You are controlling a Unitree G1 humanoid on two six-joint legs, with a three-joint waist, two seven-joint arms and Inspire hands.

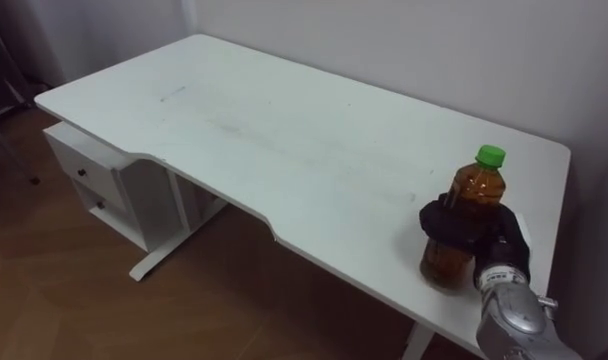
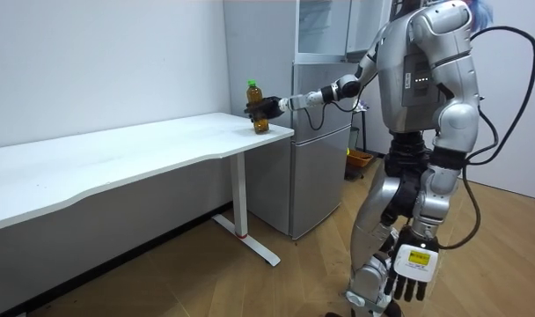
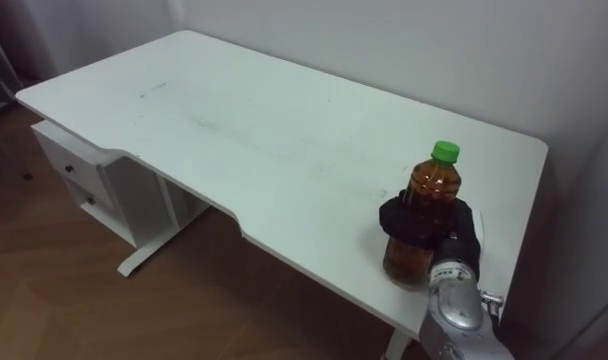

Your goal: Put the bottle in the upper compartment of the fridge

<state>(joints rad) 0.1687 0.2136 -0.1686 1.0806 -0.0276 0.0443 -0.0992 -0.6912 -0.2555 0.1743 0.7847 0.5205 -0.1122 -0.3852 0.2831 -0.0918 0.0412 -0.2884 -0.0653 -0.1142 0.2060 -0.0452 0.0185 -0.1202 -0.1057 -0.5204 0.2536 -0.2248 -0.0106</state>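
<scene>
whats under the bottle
The white table, near its right end. The right hand has its fingers round the bottle; whether the base rests there or is just lifted cannot be told. The left hand hangs open.

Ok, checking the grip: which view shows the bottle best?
The right eye view: the bottle stands close, the right robot hand curled round it. The left eye view matches; the room view shows it from afar.

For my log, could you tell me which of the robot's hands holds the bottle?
The right hand, curled round the bottle at the table; the left hand hangs open at its side.
</scene>
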